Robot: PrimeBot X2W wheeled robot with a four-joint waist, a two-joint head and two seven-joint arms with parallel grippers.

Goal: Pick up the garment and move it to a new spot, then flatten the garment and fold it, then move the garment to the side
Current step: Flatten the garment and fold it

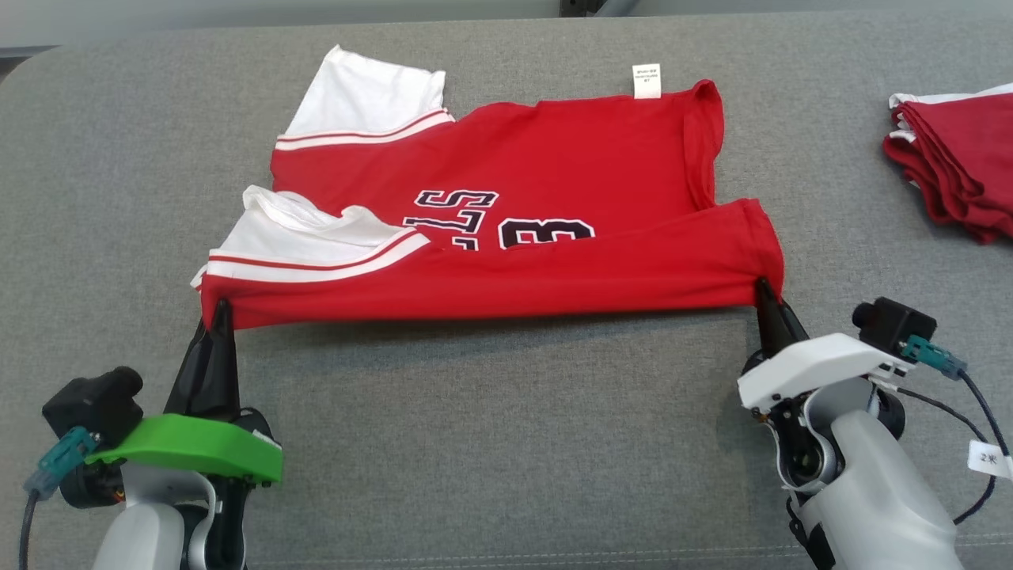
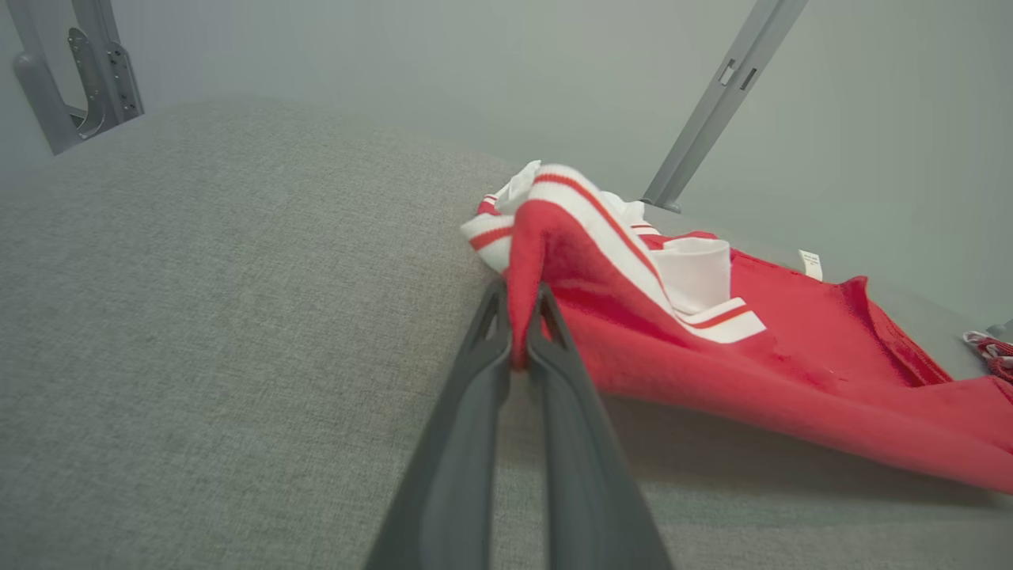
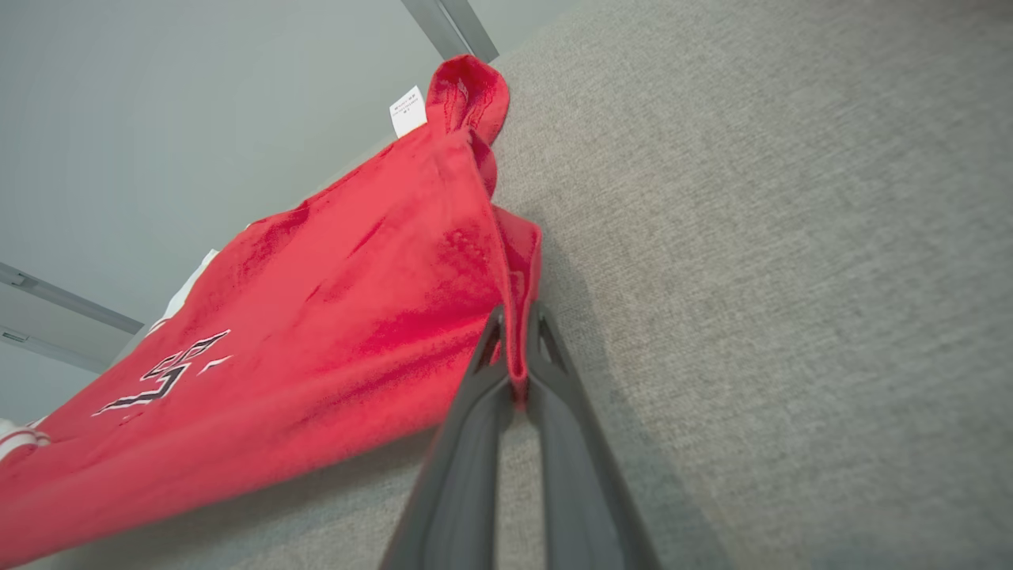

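Left gripper (image 1: 220, 313): fingers pressed together on the near left corner of the shirt (image 1: 514, 158), with red cloth pinched between the tips. Right gripper (image 1: 764, 289): clamped likewise on the near right corner, a thin fold of red nipped between its fingers.

Near edge of shirt is held taut between the two grippers and raised off the grey surface (image 1: 506, 412); a shadow is cast beneath it. This lifted band is folded over toward the far side, and the rest of the shirt is laid flat on the surface, mid-view.

Print (image 1: 506, 226): black with white outline, read sideways. "13" is made out, with an "S" above it; the lower part is covered by the folded band.

Two white sleeves with red stripes are noted at the left, the far sleeve (image 1: 364, 99) flat, the near sleeve (image 1: 309, 237) rumpled.

White label (image 1: 646, 81) is seen at the far edge; its writing is too small to be read.

Pile (image 1: 957, 166) of folded red cloth is noted at the far right, well apart from the shirt.

Cable tag (image 1: 989, 459) by the right arm: marked "2" plus one character not made out.
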